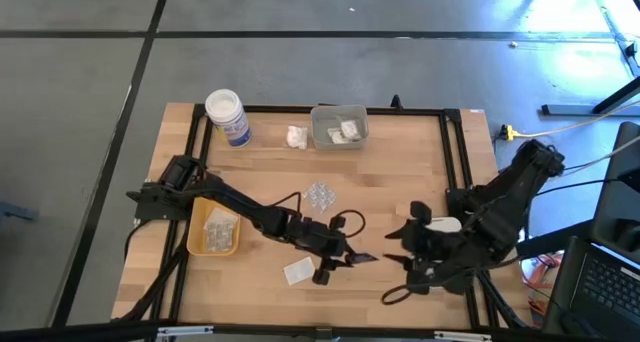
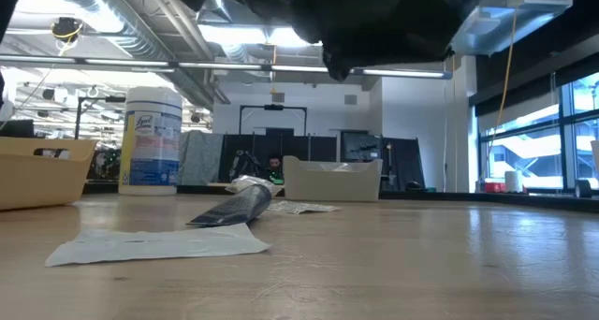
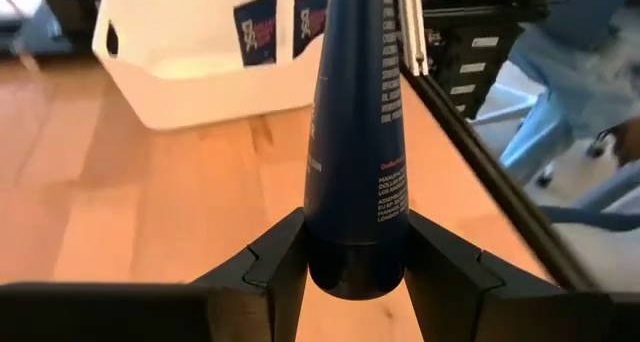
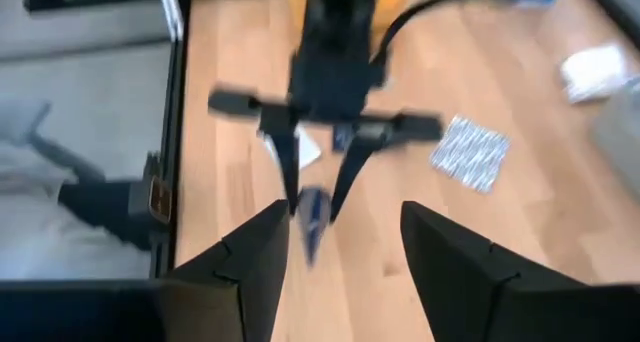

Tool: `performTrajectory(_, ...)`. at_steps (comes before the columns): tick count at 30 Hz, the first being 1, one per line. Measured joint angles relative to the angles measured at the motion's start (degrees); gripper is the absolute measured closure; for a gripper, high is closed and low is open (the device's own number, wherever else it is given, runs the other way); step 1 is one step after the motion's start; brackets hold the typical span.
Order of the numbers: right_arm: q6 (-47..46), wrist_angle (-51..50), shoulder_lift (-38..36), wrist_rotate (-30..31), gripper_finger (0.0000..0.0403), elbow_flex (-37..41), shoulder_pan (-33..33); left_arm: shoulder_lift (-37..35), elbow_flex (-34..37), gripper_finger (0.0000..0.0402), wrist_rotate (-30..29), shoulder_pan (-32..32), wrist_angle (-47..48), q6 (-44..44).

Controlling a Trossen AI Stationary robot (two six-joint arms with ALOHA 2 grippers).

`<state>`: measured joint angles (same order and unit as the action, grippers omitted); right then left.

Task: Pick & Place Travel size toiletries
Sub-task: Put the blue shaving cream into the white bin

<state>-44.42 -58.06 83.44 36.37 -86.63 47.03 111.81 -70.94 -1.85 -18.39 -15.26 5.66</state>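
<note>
My left gripper [image 1: 345, 257] stands near the table's front middle, shut on a dark blue tube [image 3: 352, 132] that sticks out toward my right gripper [image 1: 398, 244]. The right gripper faces it from the right, open, with nothing between its fingers [image 4: 250, 252]. The right wrist view shows the tube [image 4: 312, 227] in the left fingers. A flat white sachet [image 1: 298, 272] lies on the table under the left arm. In the low view a greyish tube-like item [image 2: 234, 208] lies just behind that sachet [image 2: 159, 243]. Clear blister packs [image 1: 320, 196] lie at mid-table. My left gripper pinches the tube's round cap end [image 3: 355, 262] between its two fingers. The fingers come from the table's left, slanting a little downward, and the tube runs on past them in the same line. Whether its flat far end touches the table, I cannot tell.
A big white jar with a blue label [image 1: 228, 117] stands at the far left. A yellow tray [image 1: 213, 232] sits under the left arm. A pale tray [image 1: 340, 127] with packets stands at the far middle, with a white packet [image 1: 297, 136] beside it. Black rails [image 1: 455, 152] frame the table.
</note>
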Motion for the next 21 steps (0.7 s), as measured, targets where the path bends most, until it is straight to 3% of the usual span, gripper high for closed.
performTrajectory(4, 0.04, -0.02, 2.98, -3.66, 0.022, 0.02, -1.02, -1.75, -0.02, 0.0256, 0.33, 0.0, 1.02, 3.03)
performTrajectory(11, -0.14, 0.3, 4.83, -4.98, 0.0238, 0.02, -2.47, -4.59, -0.02, 0.0256, 0.79, -0.57, 3.54, -1.05)
performTrajectory(21, 0.04, 2.89, 4.81, -9.78, 0.0247, 0.04, -6.14, -5.24, -0.04, 0.0256, -3.96, -0.53, 5.59, -3.44)
